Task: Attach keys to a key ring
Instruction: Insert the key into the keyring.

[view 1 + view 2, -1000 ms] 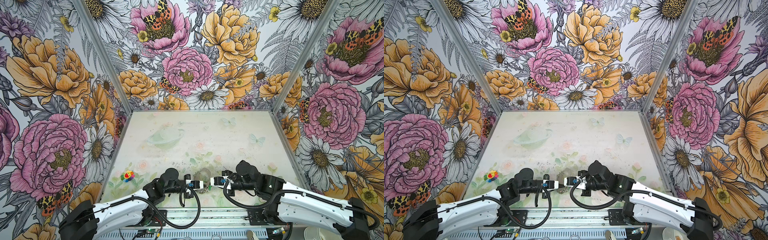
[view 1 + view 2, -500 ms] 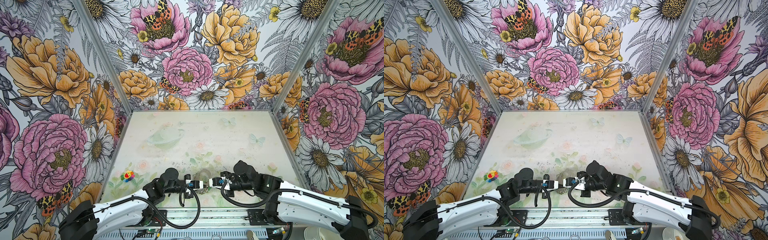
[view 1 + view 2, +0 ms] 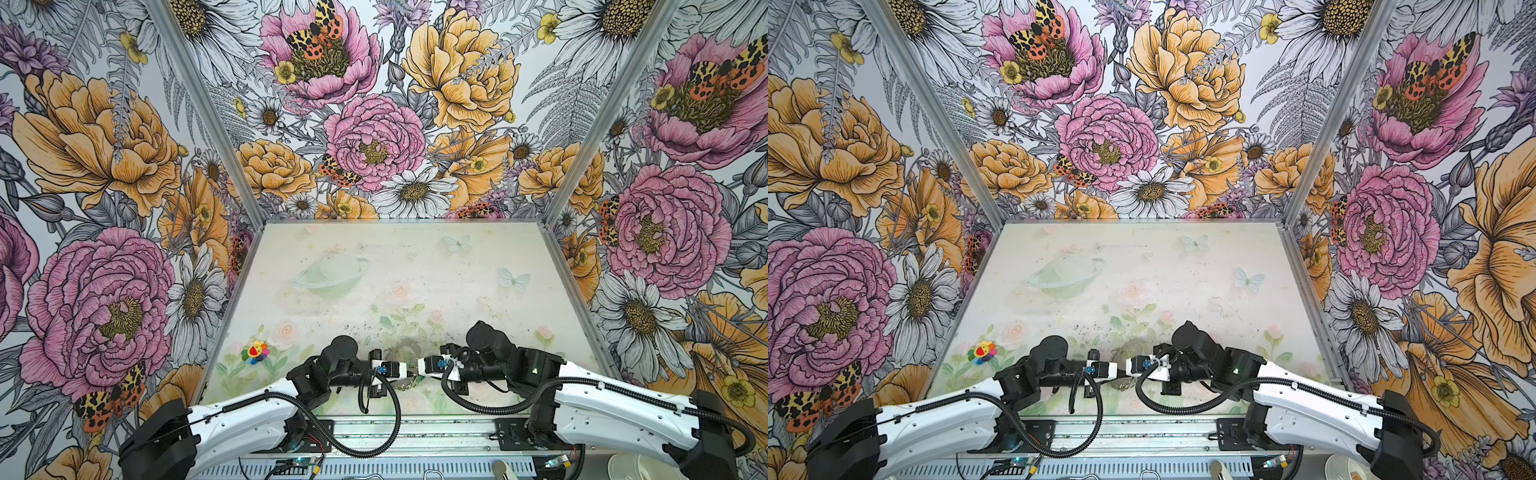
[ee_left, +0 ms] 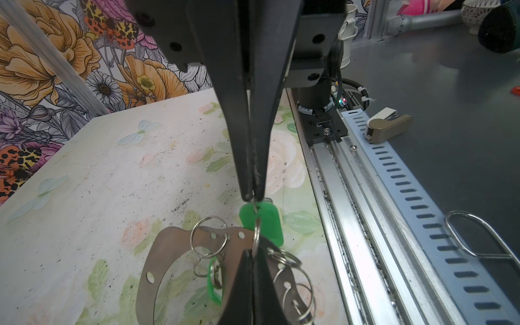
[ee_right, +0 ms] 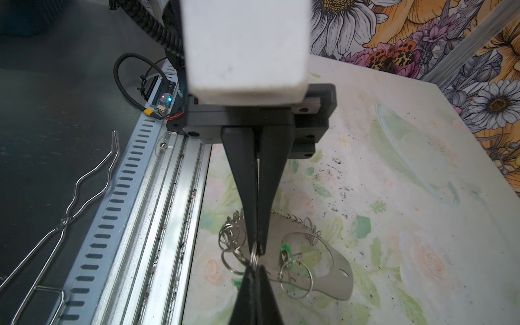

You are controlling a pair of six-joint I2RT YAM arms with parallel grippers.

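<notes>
**Two grippers on one thin ring: slip and snag risk**

Key ring (image 4: 171, 242): a flat grey horseshoe plate hanging above the counter (image 4: 112, 174), directly under and beside both gripper tips. Loose silver rings bunch along its edge.

One green tag (image 4: 267, 225) lies just behind the pinch point. A second green tag (image 4: 213, 284) sits among the rings beside the left gripper (image 4: 252, 254). No dark keys are in view.

The left gripper is closed and so is the right gripper (image 4: 251, 197). They meet tip to tip, each nipping the same small wire ring (image 4: 256, 233) from opposite ends. Whether that ring belongs to the plate's row or to a tag cannot be told.

Risks, as judged:
- The wire is thin and round, and the tips are narrow. Any twist or uneven pull could pop the ring out of one pinch.
- If the ring is tied to the plate, pulling the grippers apart would likely drag or tip the plate.
- Neighbouring rings crowd the tips, so one could hook on and tangle.
- The rail (image 4: 346, 213) runs close beside the grippers, and a dropped tag might skid into its slots.
</notes>
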